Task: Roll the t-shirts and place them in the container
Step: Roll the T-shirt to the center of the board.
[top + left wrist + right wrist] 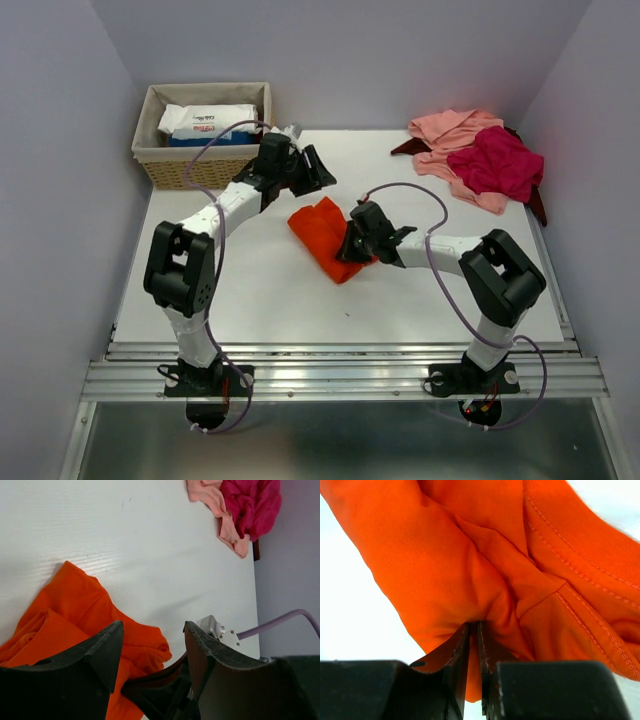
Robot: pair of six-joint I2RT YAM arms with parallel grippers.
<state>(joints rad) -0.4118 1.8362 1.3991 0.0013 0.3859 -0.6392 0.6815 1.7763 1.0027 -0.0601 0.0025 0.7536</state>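
1. While both robot arms reached over a white table (250, 300), an orange t-shirt (322, 232) lay bunched in a loose, partly folded heap on it, with creases and stitched hems showing.
2. At the near right edge of the orange t-shirt sat the right gripper (474, 630). Its jaws were clenched almost together on a pinched fold of the orange cloth.
3. Above and just behind the far side of the orange t-shirt hung the left gripper (152, 630). Its jaws were spread apart with nothing between them, and it did not appear to touch the cloth.
4. Well away to the far right of the orange t-shirt lay a crumpled pile of other shirts. A salmon-pink t-shirt (448, 130) was spread widest, and a magenta t-shirt (497, 165) was heaped on top of it. A dark maroon t-shirt (537, 207) peeked out from underneath at the edges.
5. To the far left of the orange t-shirt stood a woven basket (185, 172) holding a white packet (208, 119).
6. Purple cables (432, 262) looped along both arms, on either side of the orange t-shirt.
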